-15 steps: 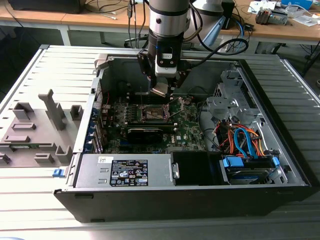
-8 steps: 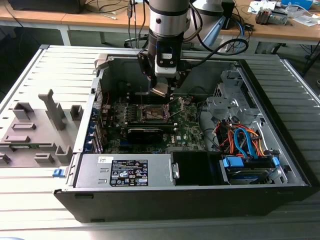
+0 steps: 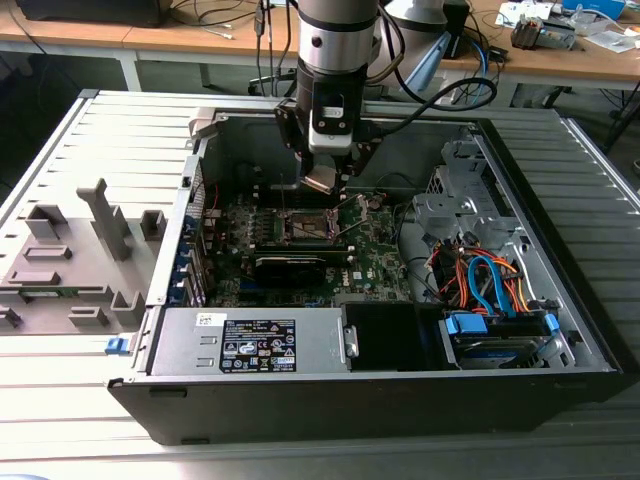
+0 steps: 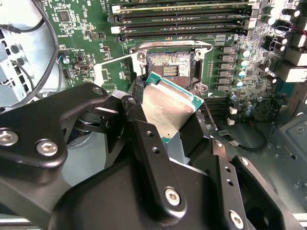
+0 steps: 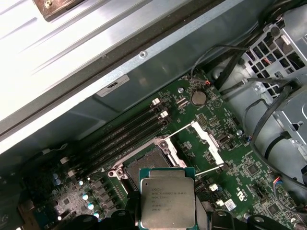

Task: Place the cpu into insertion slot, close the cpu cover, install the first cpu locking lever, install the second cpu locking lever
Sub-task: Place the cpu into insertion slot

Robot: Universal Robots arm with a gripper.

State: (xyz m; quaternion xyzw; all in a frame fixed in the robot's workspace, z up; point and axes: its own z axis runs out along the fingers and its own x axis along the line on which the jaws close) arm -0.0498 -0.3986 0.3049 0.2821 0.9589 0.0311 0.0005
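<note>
- The end effector (image 3: 325, 178) was clamped on the cpu (image 5: 167, 201), gripping it by its edges.
- The insertion slot (image 4: 170, 68) lay uncovered just below the end effector, apart from the held cpu.
- The cpu cover (image 5: 207, 140) stood open beside the insertion slot.

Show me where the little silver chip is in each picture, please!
Exterior view: the chip hangs in the gripper, above the middle of the green board.
Second wrist view: the chip sits tilted in the black gripper, close to the open socket.
First wrist view: the chip shows its printed silver top, close to the socket.
Shared landmark: the square metal-rimmed socket on the board.
</note>
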